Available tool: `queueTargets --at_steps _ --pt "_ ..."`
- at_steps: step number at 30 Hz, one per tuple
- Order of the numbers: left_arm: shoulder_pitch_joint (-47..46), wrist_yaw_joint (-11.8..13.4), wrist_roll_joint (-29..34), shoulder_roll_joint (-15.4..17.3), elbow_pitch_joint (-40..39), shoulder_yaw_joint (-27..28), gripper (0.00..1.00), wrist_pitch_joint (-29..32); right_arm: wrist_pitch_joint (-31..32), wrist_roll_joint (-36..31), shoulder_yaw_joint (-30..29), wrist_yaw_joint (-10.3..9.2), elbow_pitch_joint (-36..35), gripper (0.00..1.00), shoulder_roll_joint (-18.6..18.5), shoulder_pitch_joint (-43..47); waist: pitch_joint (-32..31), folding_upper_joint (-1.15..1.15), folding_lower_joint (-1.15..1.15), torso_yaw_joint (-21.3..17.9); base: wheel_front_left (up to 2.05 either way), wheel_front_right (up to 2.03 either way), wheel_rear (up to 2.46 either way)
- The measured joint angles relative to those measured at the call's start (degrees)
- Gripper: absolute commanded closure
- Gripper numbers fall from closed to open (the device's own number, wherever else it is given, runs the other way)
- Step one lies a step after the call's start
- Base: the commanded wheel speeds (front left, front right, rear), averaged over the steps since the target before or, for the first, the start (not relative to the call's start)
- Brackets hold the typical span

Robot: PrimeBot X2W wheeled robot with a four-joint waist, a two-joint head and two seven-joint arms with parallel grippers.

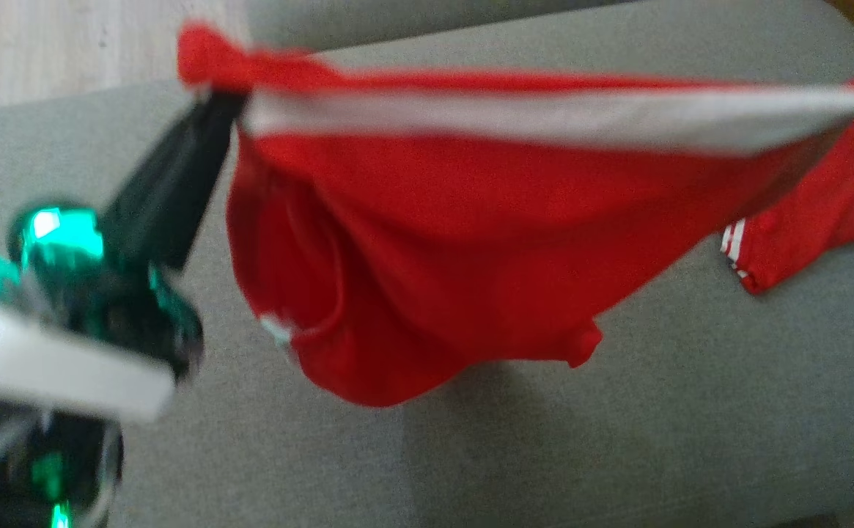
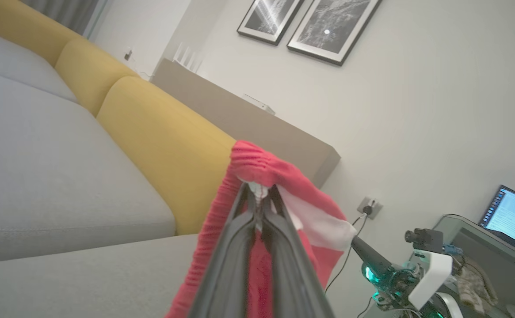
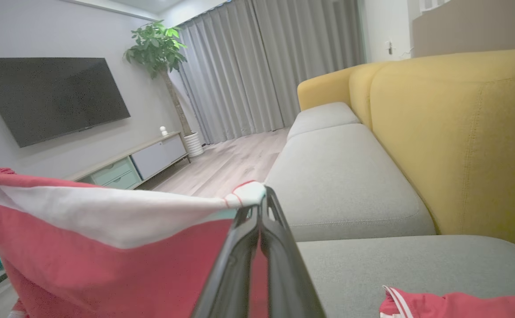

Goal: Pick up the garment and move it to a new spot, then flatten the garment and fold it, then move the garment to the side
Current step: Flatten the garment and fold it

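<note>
In the head view, the garment (image 1: 470,220) hangs across the upper middle of the frame, above the sofa seat (image 1: 617,440). Its upper left corner is pinched in the left gripper (image 1: 210,95), whose arm runs down to the lower left. Another garment lies on the seat at the right edge. The floor (image 1: 45,44) sits in the upper left corner. In the right wrist view, the right gripper (image 3: 259,201) rises from bottom centre, clamped on the top edge. The cloth spreads left, and the seat and backrest (image 3: 460,132) lie to the right.
</note>
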Motion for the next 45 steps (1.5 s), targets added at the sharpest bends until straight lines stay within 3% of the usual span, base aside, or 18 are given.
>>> queueTargets --at_steps 3,7,11,15,18,21,27,35,45 --pt "-5.6 0.1 1.3 0.3 5.3 -0.5 1.00 1.0 0.3 -2.8 0.7 0.00 4.1 1.00 0.5 -5.4 1.5 0.00 0.00 -0.2 0.00 0.00 0.00" --pt "-18.0 -0.8 6.1 0.0 21.4 -2.2 1.00 0.3 -1.3 -7.7 3.5 0.00 17.1 1.00 5.5 -19.0 5.2 0.00 0.02 -0.5 0.00 0.00 0.00" --pt "-31.9 -1.9 13.6 -3.3 41.2 -3.4 1.00 -7.4 -8.9 -14.5 4.1 0.00 34.3 1.00 6.9 -34.0 8.8 0.00 0.03 -0.6 0.00 0.00 0.00" --pt "-44.7 -4.0 19.5 -7.1 55.3 -4.2 1.00 -18.0 -20.2 -14.8 4.6 0.00 48.1 1.00 6.9 -45.6 11.4 -0.01 0.03 -0.4 0.00 0.00 0.00" --pt "-52.4 -6.2 21.4 -8.1 61.9 -3.9 1.00 -24.5 -26.1 -14.2 7.5 0.00 54.5 1.00 6.8 -50.9 13.0 0.00 0.02 -0.3 0.00 0.00 0.00" --pt "-53.6 -8.6 21.9 -8.3 66.3 -4.0 1.00 -27.9 -28.5 -15.7 12.2 0.00 57.6 1.00 6.8 -49.7 13.6 0.00 0.02 -0.1 0.00 0.00 0.00" --pt "-39.0 -10.7 19.3 -7.2 67.7 -6.1 1.00 -29.2 -29.9 -18.7 16.4 0.00 56.1 1.00 5.8 -32.7 13.2 0.00 0.00 0.4 0.00 0.00 0.00" --pt "-7.7 -11.0 12.1 -4.3 55.3 -8.5 1.00 -25.8 -29.0 -18.5 19.1 0.00 40.6 1.00 0.3 -6.9 10.8 0.00 -0.01 0.6 0.00 0.00 0.00" --pt "27.7 -4.6 3.1 -1.2 30.9 -11.6 1.00 -17.9 -21.1 -19.8 14.1 0.00 19.4 1.00 -3.4 25.6 4.6 0.00 -0.03 1.3 0.00 0.00 0.00"
